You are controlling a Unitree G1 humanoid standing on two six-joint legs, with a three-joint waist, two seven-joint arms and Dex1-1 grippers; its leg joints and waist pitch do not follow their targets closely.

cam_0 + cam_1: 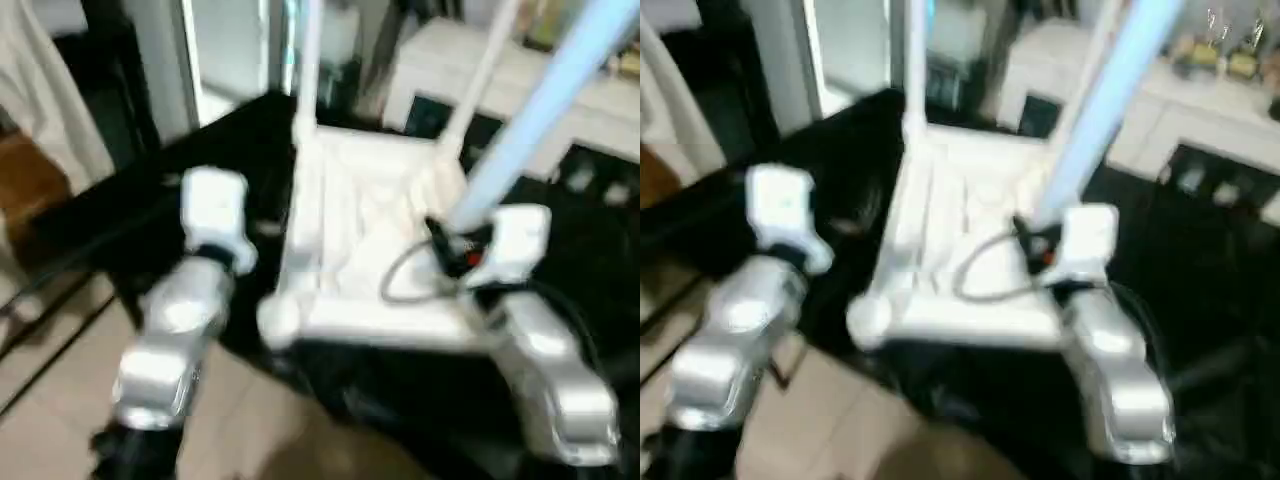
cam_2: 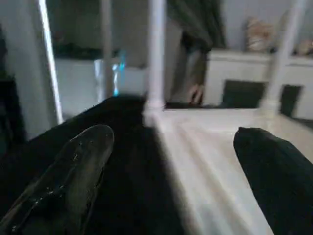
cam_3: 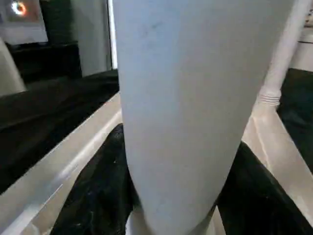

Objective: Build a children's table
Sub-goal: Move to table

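Right hand [image 3: 171,196] around leg [image 3: 186,98].

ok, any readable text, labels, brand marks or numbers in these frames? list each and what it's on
None can be read.
Tabletop, its legs and both forearms: plain, no print to be made out.
Right gripper: a red patch beside it, too blurred to tell whether it carries text.
Small items on the white cabinet behind: too small and blurred to read.
Glowing round mark in the right wrist view: a light, no legible characters.

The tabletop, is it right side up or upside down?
Upside down: the tabletop shows its ribbed underside, with legs rising from its corner sockets.
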